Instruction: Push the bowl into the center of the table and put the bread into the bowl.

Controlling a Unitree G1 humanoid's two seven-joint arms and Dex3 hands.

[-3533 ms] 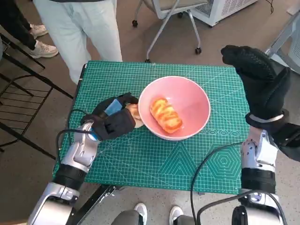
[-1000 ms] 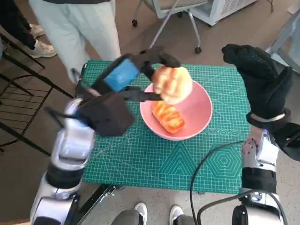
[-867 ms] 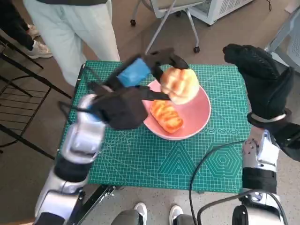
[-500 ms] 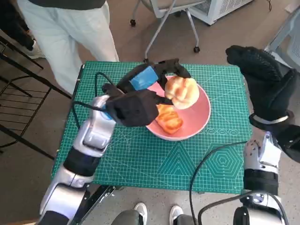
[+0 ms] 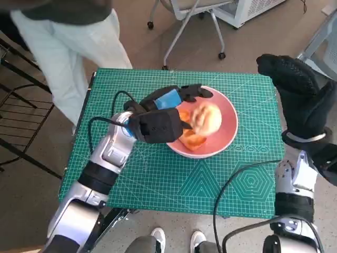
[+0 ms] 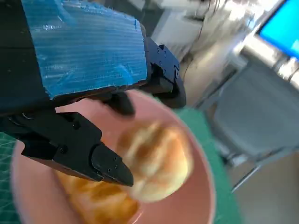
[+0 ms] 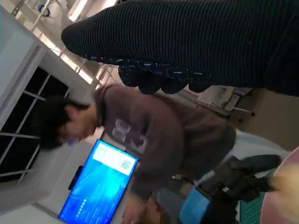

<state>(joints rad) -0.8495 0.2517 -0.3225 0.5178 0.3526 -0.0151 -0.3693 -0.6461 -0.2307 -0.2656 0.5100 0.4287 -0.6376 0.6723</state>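
Bread roll in the pink bowl, just beside the left hand's spread, empty fingers.

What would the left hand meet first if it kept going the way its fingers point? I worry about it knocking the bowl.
Probably the round bread roll: the left hand reaches over the pink bowl, fingers either side of the roll. Whether they touch it is unclear; beyond lies the bowl's far wall.
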